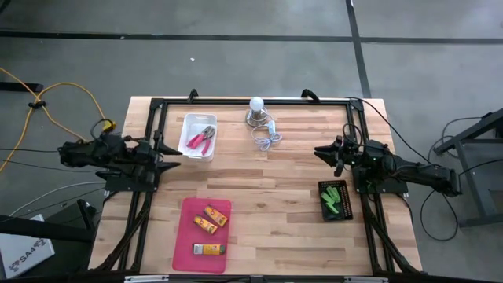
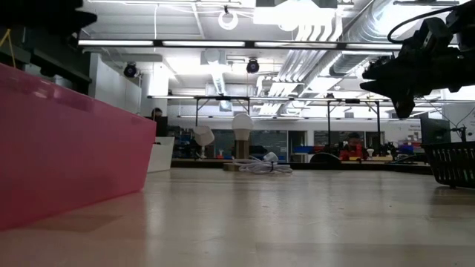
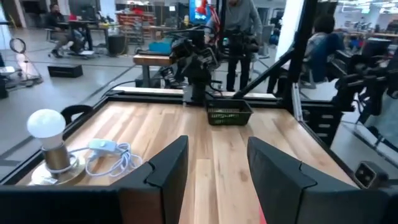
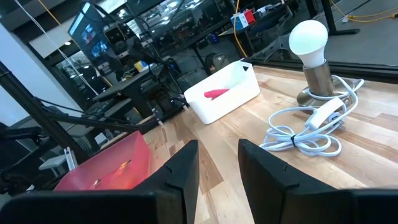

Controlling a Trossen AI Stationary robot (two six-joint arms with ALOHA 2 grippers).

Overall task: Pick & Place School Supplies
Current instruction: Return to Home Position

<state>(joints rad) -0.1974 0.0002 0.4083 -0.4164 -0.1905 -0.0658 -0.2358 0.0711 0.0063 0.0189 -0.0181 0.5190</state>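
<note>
Hanging empty, jaws parted, the right gripper (image 1: 321, 151) sits at the table's (image 1: 267, 189) three o'clock, the left gripper (image 1: 174, 163) likewise at nine. Green sticks (image 1: 333, 200) fill the black bin (image 1: 348, 201) at four; orange pieces (image 1: 216, 215) lie at seven, one stretched three-to-nine; pliers (image 1: 200, 140) at eleven, handles toward seven.

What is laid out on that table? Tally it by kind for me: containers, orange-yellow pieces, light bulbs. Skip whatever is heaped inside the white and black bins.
Containers: 3 (white bin, pink tray, black bin)
Orange-yellow pieces: 3, all on the pink tray
Light bulb with cord: 1
Total: 7
</note>
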